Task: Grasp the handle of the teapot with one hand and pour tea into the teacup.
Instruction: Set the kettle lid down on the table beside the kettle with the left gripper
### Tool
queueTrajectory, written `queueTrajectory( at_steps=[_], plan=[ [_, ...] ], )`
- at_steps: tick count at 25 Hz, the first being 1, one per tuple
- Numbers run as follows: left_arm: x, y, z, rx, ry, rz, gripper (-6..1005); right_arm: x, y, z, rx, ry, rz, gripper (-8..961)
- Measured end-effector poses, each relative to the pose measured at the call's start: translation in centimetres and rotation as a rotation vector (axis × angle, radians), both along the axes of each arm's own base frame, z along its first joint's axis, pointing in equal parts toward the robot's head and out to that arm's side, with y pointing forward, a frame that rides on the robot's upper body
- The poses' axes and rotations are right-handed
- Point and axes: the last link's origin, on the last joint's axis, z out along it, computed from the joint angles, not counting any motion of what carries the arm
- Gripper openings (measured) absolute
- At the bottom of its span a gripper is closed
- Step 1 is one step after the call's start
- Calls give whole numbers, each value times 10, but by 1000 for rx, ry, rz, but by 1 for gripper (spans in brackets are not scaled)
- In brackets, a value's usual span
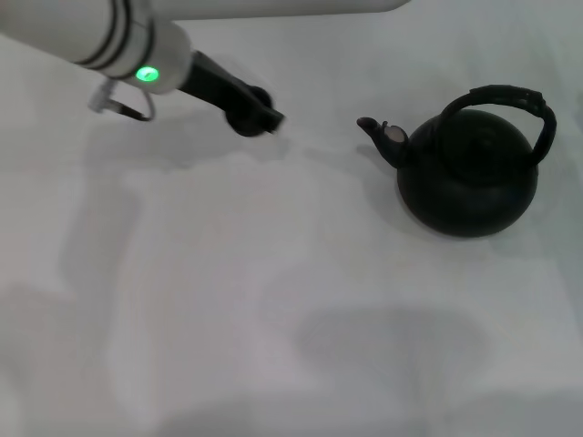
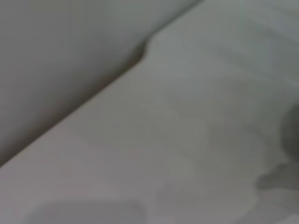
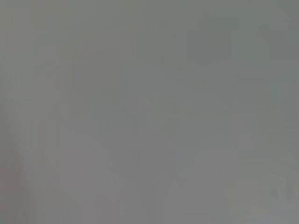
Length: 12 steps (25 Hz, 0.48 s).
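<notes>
Teapot sits upright, well apart from left gripper, whose finger state I cannot tell.

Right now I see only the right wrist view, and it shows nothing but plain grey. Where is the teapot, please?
Observer: In the head view the teapot stands upright on the white table, on the robot's right side.
Operator: Which way does its spout point?
Observer: The spout points toward the robot's left.
Operator: Is the handle free?
Observer: Yes, the handle arches over the top with no gripper on it.
Operator: And the left arm?
Observer: The left gripper hangs over the table, apart from the teapot, on the spout's side. I can find no teacup in any view.
</notes>
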Motion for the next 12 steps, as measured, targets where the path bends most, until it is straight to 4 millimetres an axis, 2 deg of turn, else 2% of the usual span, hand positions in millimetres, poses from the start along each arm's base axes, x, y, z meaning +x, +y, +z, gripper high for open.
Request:
queueTrajectory(
  at_steps=[1,3,12],
  plan=[
    [8,-5,-14,-46,7,-41,700,0,0,0,0,0,0,841],
    [13,-11,-27,-97,23,-69,700,0,0,0,0,0,1,841],
    [21,-26,-50,-177,57,-129,699,0,0,0,-1,1,-2,841]
  ],
)
